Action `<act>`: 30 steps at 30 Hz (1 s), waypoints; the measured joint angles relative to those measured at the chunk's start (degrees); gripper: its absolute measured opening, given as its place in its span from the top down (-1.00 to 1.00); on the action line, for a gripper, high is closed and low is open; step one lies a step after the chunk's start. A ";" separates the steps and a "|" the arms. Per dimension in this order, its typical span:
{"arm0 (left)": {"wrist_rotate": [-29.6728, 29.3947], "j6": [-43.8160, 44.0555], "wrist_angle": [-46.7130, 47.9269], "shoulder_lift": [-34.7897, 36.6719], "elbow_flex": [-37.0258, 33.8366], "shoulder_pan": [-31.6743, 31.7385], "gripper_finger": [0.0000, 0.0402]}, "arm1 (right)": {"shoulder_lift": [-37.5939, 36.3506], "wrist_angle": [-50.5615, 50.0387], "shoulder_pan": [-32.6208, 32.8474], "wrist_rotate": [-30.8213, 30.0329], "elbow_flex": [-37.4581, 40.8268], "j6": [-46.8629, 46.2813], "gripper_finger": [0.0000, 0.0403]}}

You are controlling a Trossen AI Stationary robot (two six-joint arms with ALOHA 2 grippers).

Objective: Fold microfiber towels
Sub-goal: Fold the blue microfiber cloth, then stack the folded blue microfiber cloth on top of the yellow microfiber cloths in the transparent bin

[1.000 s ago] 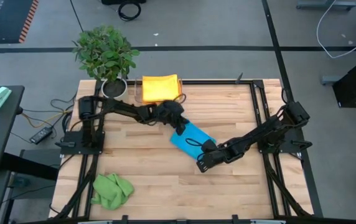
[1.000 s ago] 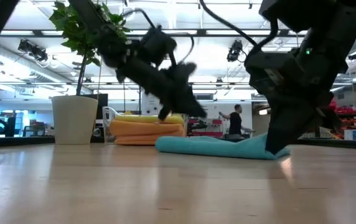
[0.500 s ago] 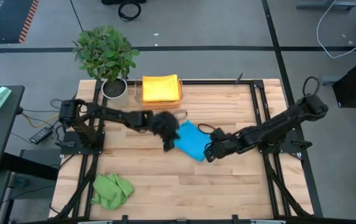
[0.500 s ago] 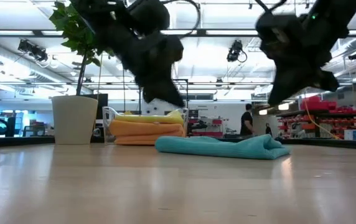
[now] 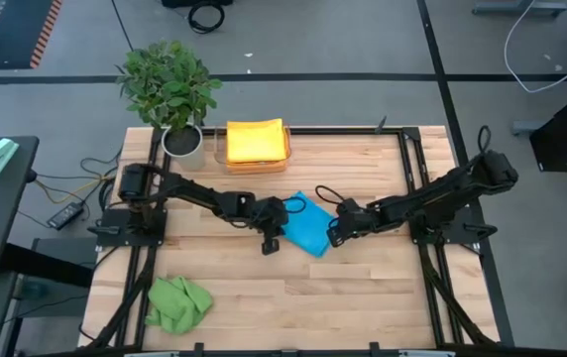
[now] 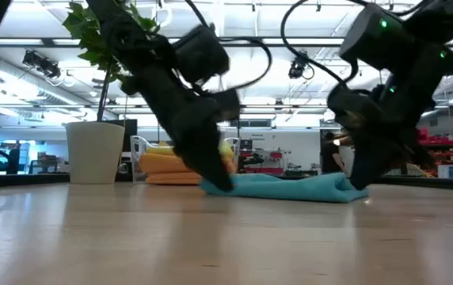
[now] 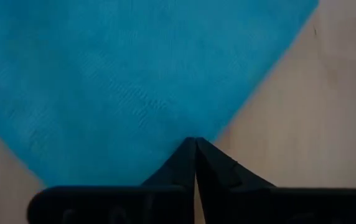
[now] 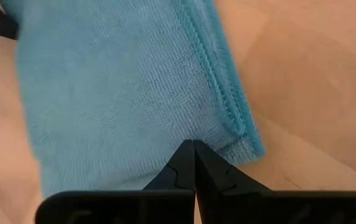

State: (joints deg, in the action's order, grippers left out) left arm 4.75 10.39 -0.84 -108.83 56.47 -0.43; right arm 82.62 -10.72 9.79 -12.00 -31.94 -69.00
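Both your pincers are shut at the blue towel (image 5: 306, 227): left gripper (image 5: 273, 241) one side, right gripper (image 5: 335, 233) opposite. Folded yellow towels (image 5: 256, 141) stacked beyond; green towel (image 5: 177, 302) waits, crumpled.

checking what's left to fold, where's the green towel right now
In the high view the green towel lies crumpled at the table's near left corner, well apart from the blue towel at mid-table, which the left gripper and right gripper flank.
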 joint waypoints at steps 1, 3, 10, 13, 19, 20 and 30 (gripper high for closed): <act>0.04 0.56 -1.91 -1.19 0.28 -0.02 0.93 | 0.15 0.32 -0.03 0.12 0.53 0.17 0.98; 0.07 1.51 -2.46 -2.19 0.48 -0.28 0.97 | 0.96 0.34 -0.12 0.04 1.16 0.55 0.98; 3.56 11.84 -6.91 -4.25 0.50 -3.69 0.87 | 1.47 0.18 -0.41 -2.33 1.87 4.96 0.98; 4.22 17.91 -9.90 -3.57 0.18 -6.21 0.85 | 0.96 -0.25 -1.46 -4.91 1.83 9.65 0.98; 9.92 18.81 -13.24 -0.48 2.52 -9.67 0.94 | -2.95 -3.81 -4.13 -4.84 -1.01 21.02 0.98; 11.19 17.52 -12.95 0.65 2.81 -9.87 0.96 | -4.27 -4.80 -4.09 -4.57 -2.12 22.52 0.98; 11.55 -4.35 4.19 15.64 3.34 -9.97 0.83 | -12.97 -17.23 4.04 -3.36 -11.36 34.17 0.95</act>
State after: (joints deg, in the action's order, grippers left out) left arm 16.30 6.04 3.35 -93.19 59.81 -10.39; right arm 69.64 -27.95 13.83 -15.35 -43.30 -34.82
